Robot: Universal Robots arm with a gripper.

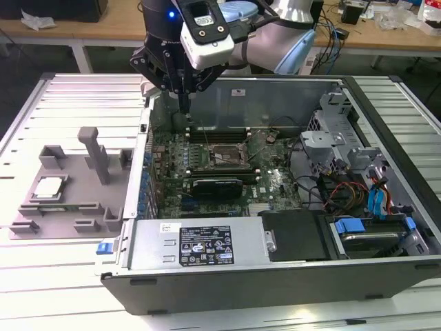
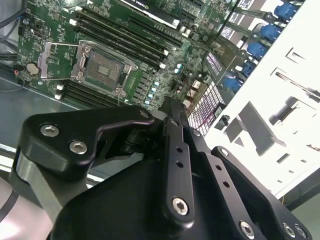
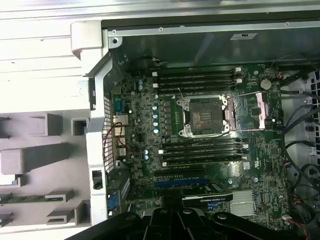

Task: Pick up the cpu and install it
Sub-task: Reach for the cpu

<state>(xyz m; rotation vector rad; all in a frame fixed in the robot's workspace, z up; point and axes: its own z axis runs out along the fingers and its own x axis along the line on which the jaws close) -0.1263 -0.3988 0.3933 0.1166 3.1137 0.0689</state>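
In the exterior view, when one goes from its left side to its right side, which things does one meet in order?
cpu → grey post → socket → black cover → blue cables

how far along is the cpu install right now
Done: nothing yet. The cpu lies on the grey fixture, and the socket on the motherboard stands open and empty. In hand: the pincer hangs above the motherboard, well apart from the cpu and not carrying it. Left: both the pickup and the install.
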